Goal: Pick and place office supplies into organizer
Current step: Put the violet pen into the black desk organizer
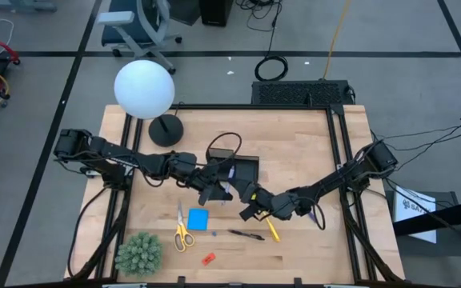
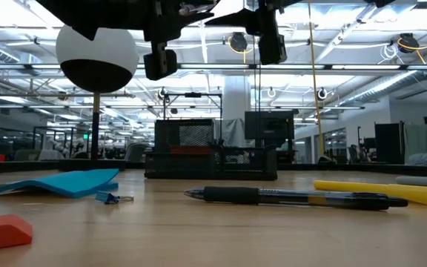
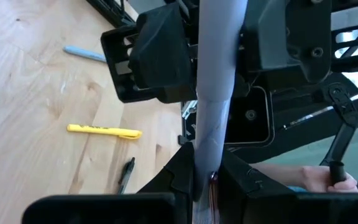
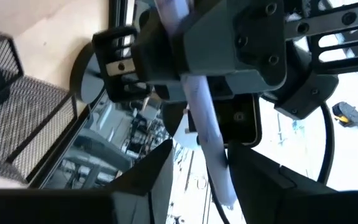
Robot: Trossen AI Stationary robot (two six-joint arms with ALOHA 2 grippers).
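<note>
From above, the two arms meet just beside the black organizer (image 1: 241,170) near the middle of the wooden surface (image 1: 310,248), but the pen passed between them barely shows there. The wrist views settle it: the left gripper (image 3: 204,180) has its fingers closed on one end of a bluish-purple pen (image 3: 214,93), and the right gripper (image 4: 197,163) has its fingers spread on either side of the same pen's other end without clearly pressing it. Only the table-height view shows that both grippers hang well above the surface, with open air under them, and it alone makes out a small blue clip (image 2: 110,197) beside the blue note pad (image 2: 65,182). On the near side of the organizer lie the yellow-handled scissors (image 1: 182,231), the note pad, a black pen (image 1: 246,235), a yellow pen (image 1: 272,230) and a red piece (image 1: 208,258), each apart from the others. The lamp base (image 1: 165,130) stands behind the organizer and the spiky plant (image 1: 139,253) sits at the near left corner. The right half of the surface is mostly bare wood.
</note>
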